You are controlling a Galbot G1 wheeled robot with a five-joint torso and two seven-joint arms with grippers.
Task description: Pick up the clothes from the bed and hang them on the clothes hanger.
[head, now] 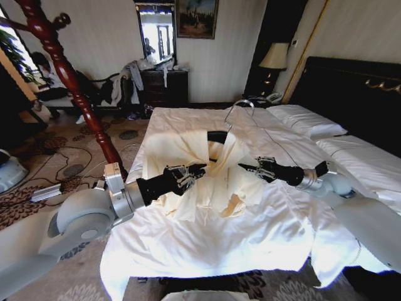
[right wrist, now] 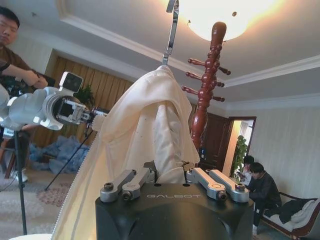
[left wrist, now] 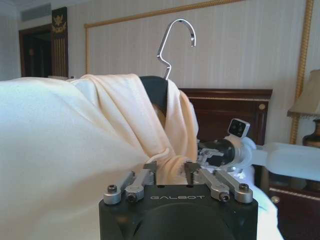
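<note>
The pale cream clothes [head: 188, 147] hang upright above the white bed [head: 250, 241], draped over the dark clothes hanger [head: 217, 136]. Its silver hook [head: 241, 105] points up. My left gripper [head: 191, 171] is at the garment's left side and partly open at a fold of the fabric [left wrist: 170, 167]. My right gripper [head: 249, 168] is at the right side, shut on the fabric [right wrist: 167, 172]. The hanger's dark shoulder [left wrist: 155, 90] and hook [right wrist: 171, 32] stick out of the garment's neck. The two grippers face each other across the garment.
A reddish-brown wooden coat stand [head: 69, 75] rises left of the bed. White pillows [head: 307, 119] and a black headboard [head: 351, 81] are at the right. A grey clothing heap [head: 125, 81] and a dark dresser [head: 164, 86] stand at the far wall. Cables lie on the carpet [head: 69, 157].
</note>
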